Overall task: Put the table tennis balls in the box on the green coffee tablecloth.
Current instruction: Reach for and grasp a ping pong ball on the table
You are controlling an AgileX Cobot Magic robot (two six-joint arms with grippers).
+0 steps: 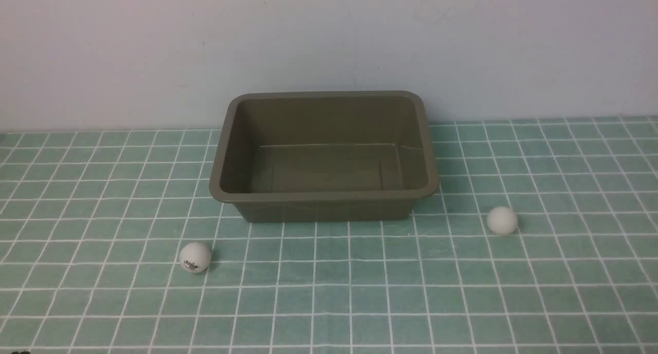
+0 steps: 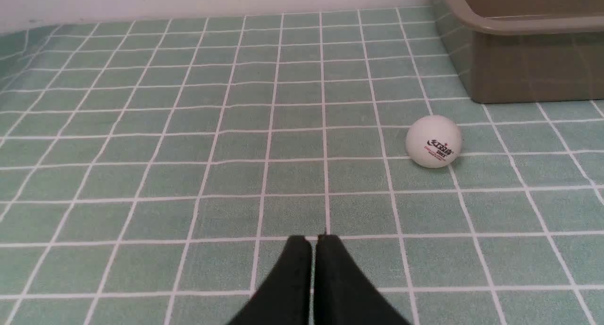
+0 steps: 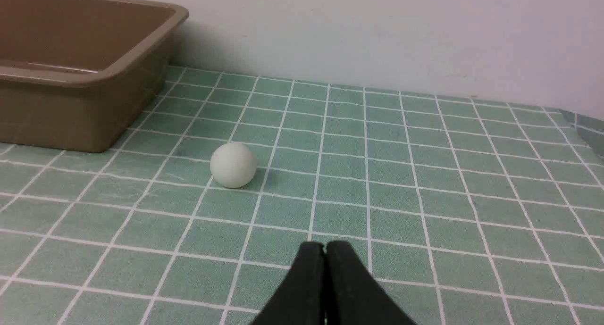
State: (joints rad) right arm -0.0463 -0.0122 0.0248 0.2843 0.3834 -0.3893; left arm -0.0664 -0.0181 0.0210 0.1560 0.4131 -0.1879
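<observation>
Nearest me, my left gripper [image 2: 314, 237] and right gripper [image 3: 324, 244] are both pinched closed on nothing, low over the green coffee tablecloth [image 1: 329, 302]. Beyond lie two table tennis balls [image 1: 195, 257] on the cloth, the logo ball [image 2: 433, 141] left and the plain ball [image 3: 233, 165] right, probably one per arm. Farthest stands one box [image 1: 324, 210], empty, near the wall [image 1: 329, 45].
</observation>
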